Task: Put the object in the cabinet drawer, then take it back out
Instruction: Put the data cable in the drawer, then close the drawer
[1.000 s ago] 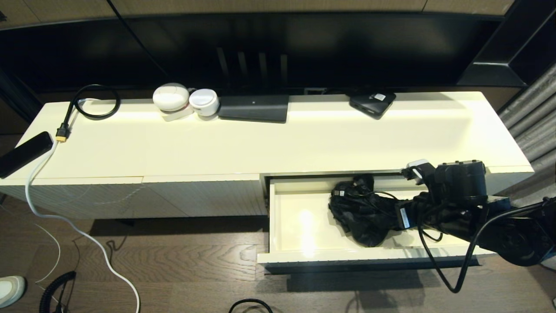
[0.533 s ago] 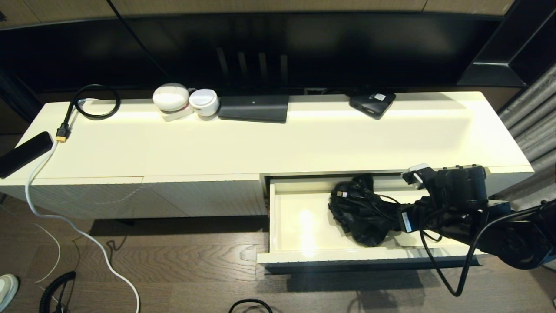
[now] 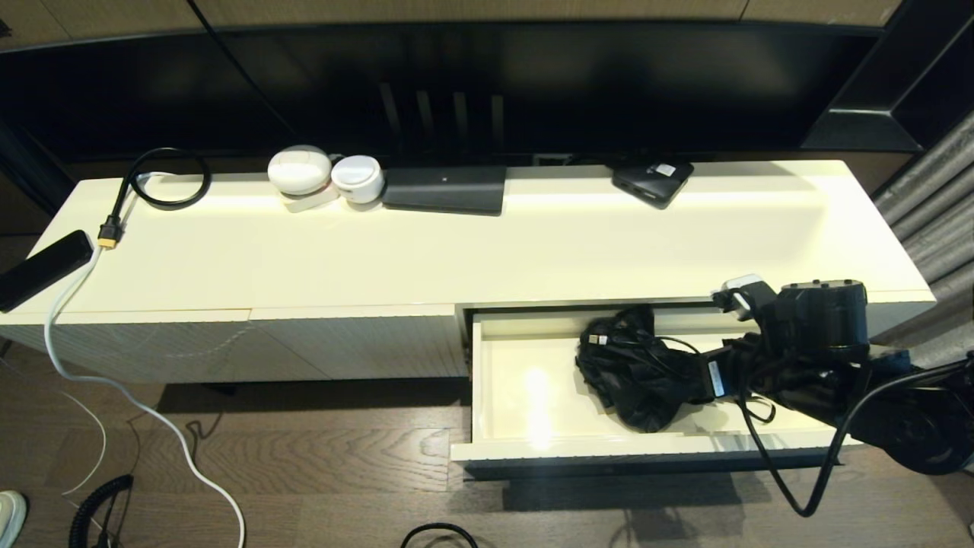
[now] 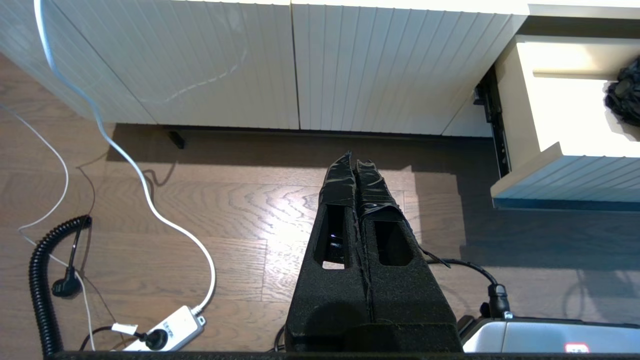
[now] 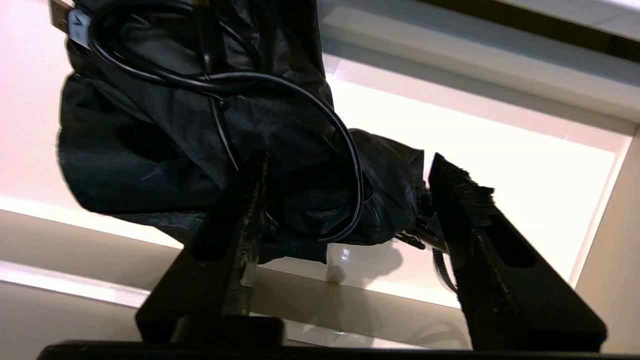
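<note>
Right gripper has spread apart around black bundle in drawer.

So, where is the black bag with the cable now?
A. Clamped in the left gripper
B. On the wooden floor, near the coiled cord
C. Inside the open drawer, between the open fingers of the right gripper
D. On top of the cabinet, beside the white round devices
C: the black bag lies in the open cabinet drawer, and the right gripper has its fingers spread on either side of it.
</note>
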You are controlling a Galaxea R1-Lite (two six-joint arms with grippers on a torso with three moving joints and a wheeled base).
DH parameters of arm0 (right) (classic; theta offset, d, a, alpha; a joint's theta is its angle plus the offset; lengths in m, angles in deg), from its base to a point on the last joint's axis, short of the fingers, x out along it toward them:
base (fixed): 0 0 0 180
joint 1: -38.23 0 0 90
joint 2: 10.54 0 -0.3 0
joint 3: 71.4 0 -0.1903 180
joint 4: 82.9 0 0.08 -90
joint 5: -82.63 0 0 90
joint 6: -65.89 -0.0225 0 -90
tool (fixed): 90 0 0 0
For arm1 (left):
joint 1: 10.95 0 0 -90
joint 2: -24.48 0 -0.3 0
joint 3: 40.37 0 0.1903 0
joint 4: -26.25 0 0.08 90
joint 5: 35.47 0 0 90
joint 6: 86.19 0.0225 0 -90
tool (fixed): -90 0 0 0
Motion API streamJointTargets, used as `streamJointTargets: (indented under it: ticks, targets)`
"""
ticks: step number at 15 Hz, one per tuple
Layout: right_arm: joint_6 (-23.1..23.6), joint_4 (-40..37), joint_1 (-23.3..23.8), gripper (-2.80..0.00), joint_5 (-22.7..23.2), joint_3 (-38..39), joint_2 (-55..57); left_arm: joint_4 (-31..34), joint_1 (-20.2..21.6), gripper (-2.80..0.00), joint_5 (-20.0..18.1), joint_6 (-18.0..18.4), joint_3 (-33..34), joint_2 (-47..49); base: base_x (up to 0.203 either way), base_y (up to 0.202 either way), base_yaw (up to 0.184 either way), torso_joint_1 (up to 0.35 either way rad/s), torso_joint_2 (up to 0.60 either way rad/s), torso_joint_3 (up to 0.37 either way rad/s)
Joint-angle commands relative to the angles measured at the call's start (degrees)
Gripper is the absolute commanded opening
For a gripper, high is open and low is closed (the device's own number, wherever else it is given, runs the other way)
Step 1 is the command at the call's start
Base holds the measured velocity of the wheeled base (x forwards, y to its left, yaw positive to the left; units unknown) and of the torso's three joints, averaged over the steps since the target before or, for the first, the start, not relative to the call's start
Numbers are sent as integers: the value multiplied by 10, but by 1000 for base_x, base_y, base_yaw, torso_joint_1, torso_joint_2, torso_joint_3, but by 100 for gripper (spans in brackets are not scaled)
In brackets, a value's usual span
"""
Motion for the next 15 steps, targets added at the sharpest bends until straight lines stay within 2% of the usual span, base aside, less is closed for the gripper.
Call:
streamJointTargets:
  ticks: [1, 3, 4, 5, 7, 11, 12, 15]
  targets:
    - [1, 3, -4, 0, 0, 12, -44, 0, 1, -280, 0, 0, 0, 0, 0, 0, 0, 0, 0, 0]
    - [4, -3, -9, 0, 0, 33, -84, -1, 0, -280, 0, 0, 0, 0, 0, 0, 0, 0, 0, 0]
    - [15, -4, -12, -280, 0, 53, -105, 0, 0, -280, 0, 0, 0, 0, 0, 0, 0, 0, 0, 0]
    - [39, -4, -15, -280, 0, 75, -123, 0, 0, -280, 0, 0, 0, 0, 0, 0, 0, 0, 0, 0]
    - [53, -12, -24, -280, 0, 99, -155, 0, 0, -280, 0, 0, 0, 0, 0, 0, 0, 0, 0, 0]
    - [73, -104, -43, -280, 16, 132, -208, 0, 1, -280, 0, 0, 0, 0, 0, 0, 0, 0, 0, 0]
    - [98, -106, -45, -280, 27, 132, -208, 0, 1, -280, 0, 0, 0, 0, 0, 0, 0, 0, 0, 0]
    - [210, -119, -67, -280, 81, 144, -225, 0, 1, -280, 0, 0, 0, 0, 0, 0, 0, 0, 0, 0]
